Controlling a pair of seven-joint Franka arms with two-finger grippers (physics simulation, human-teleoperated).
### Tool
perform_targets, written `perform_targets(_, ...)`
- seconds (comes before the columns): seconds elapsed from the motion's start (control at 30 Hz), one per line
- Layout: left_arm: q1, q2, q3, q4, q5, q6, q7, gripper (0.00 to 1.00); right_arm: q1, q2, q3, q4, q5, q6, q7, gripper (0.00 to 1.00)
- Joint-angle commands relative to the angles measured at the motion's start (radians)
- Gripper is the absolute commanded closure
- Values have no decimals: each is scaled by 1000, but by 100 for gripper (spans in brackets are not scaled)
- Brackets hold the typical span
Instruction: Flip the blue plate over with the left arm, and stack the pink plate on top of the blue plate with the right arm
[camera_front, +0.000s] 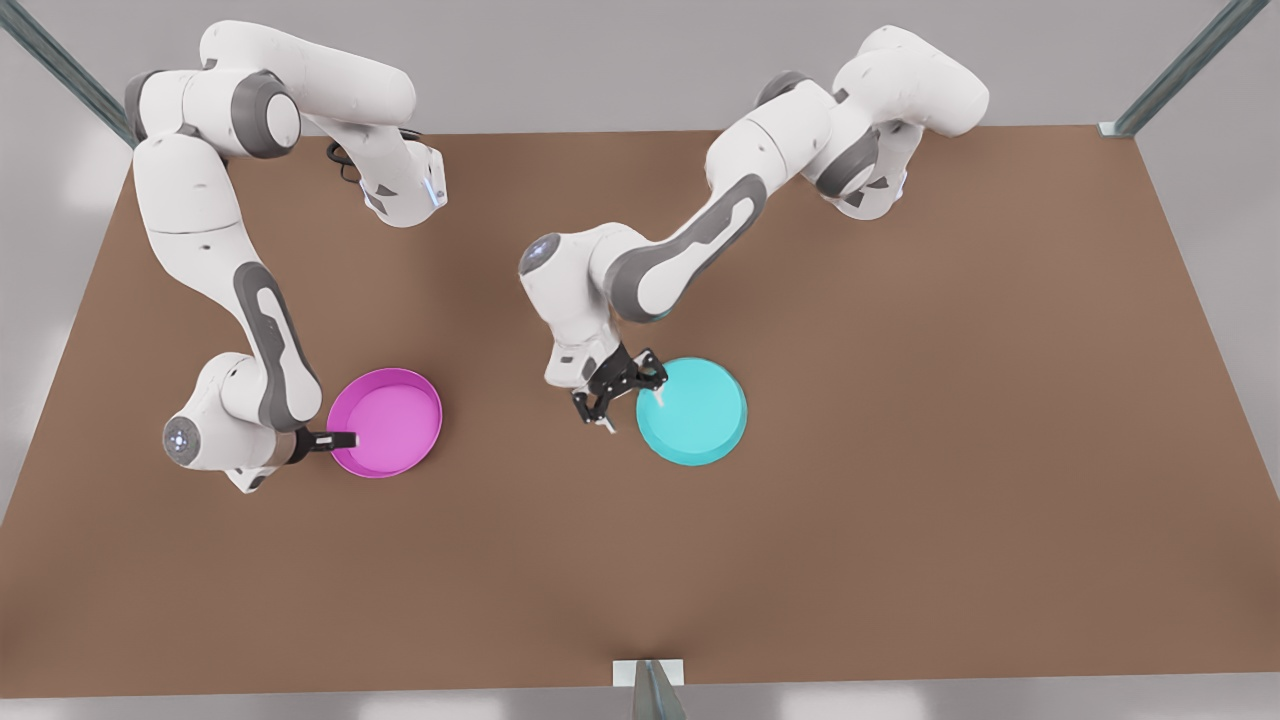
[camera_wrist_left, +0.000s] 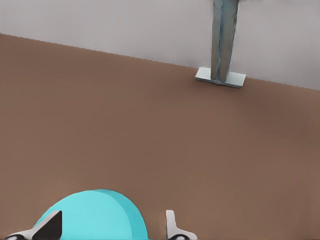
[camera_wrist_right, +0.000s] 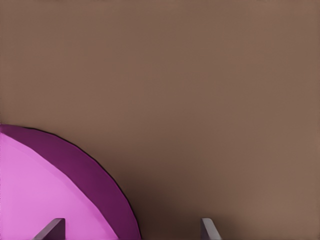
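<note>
While both plates lie apart on the tabletop (camera_front: 900, 450), left hand (camera_front: 630, 398) straddles the blue plate (camera_front: 695, 412) rim, open; right hand (camera_front: 340, 440), open, straddles the pink plate (camera_front: 385, 420) rim. Flip and stacking remain.

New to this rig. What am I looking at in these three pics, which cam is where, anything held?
Two white Franka robot arms, rendered in a simulator, work over a brown table. The front view looks down from overhead; the other two pictures come from cameras on each arm's wrist.

On the table lie a round, shallow, glossy cyan-turquoise blue plate and a matching magenta-pink plate, apart from each other.

The left gripper is on the front view's right arm, open, its fingers straddling the blue plate's rim; the left wrist view shows that plate between the fingers. The right gripper, on the front view's left arm, is open at the pink plate's rim.

Nothing is held yet; both plates rest on the table.
</note>
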Motion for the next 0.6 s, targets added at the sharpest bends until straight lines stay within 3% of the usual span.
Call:
perform_targets(0.0,59,-98,0,-4,-124,51,-502,0,-6,-7,9,-2,7,17,-28,4)
perform_targets(0.03,148,-170,0,-7,-201,-67,-342,0,-7,-7,11,-2,7,17,-28,24)
perform_targets(0.07,264,-219,-2,-9,-259,-164,-133,0,-9,-7,11,-1,7,17,-28,31)
perform_targets(0.17,611,-225,5,-20,-297,-310,750,0,-7,-2,11,-1,7,20,-29,44)
perform_targets(0.23,826,-228,5,-18,-388,-415,1327,0,-4,-2,11,-1,7,20,-29,46)
perform_targets(0.33,856,-403,-17,-20,-422,-607,1437,0,-7,-2,17,-1,7,20,-29,71)
perform_targets(0.37,855,-579,-29,-202,-486,-609,1444,0,-7,-4,17,1,7,19,-28,79)
perform_targets(0.43,873,-833,-34,-504,-557,-462,1460,0,-32,-7,40,7,7,3,-28,79)
perform_targets(0.47,873,-847,-34,-546,-557,-448,1524,0,-47,-5,52,5,8,2,-42,79)
perform_targets(0.5,873,-902,-34,-719,-558,-284,1529,0,-49,-7,52,7,14,-3,-45,79)
perform_targets(0.57,873,-894,-34,-747,-558,-256,1527,0,-64,-13,69,8,21,-26,-45,79)
